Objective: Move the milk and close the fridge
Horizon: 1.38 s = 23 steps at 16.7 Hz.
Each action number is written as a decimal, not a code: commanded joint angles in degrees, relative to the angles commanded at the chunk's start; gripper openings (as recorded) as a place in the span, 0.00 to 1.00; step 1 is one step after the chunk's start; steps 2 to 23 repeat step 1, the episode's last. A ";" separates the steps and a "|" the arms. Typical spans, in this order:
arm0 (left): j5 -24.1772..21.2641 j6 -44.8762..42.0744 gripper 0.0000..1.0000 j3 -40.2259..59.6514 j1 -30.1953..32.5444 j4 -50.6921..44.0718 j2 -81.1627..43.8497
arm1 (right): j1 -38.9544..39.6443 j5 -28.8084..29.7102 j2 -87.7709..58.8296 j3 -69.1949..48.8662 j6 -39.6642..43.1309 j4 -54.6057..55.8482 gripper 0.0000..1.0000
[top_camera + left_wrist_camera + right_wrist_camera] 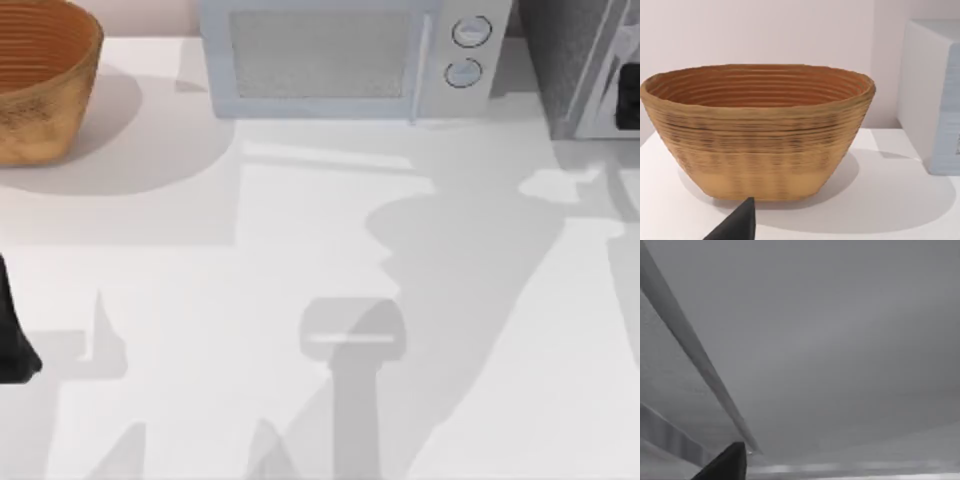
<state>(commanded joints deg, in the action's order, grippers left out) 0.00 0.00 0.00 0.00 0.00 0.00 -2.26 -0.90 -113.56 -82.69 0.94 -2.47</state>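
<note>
Table (300, 250): right pincer (628, 95) against fridge (575, 60).

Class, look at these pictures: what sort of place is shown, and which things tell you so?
Probably a simulated kitchen counter: a light grey microwave with two round dials, a dark grey speckled fridge and a woven brown basket on a white table.

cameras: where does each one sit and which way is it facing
Top view: above the table, looking down at the basket, microwave and fridge; a dark piece of the left arm sits at the left edge.
Left wrist view: on the left arm, low, facing the basket side-on; one dark fingertip of the left tool shows.
Right wrist view: on the right arm, close against grey fridge surfaces; one fingertip of the right tool shows.
Top and left wrist views share the basket and microwave.
</note>
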 joint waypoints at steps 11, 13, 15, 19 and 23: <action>0.00 0.00 1.00 0.00 0.00 0.00 0.00 | 0.00 0.00 -0.20 -0.23 -0.02 -0.06 1.00; 0.00 0.00 1.00 0.00 0.00 0.00 0.00 | 0.00 0.00 -0.20 -0.23 -0.02 -0.06 1.00; 0.00 0.00 1.00 0.00 0.00 0.00 0.00 | 0.00 0.00 -0.20 -0.23 -0.02 -0.06 1.00; 0.00 0.00 1.00 0.00 0.00 0.00 0.00 | 0.00 0.00 -0.20 -0.23 -0.02 -0.06 1.00; 0.00 0.00 1.00 0.00 0.00 0.00 0.00 | 0.00 0.00 -0.20 -0.23 -0.02 -0.06 1.00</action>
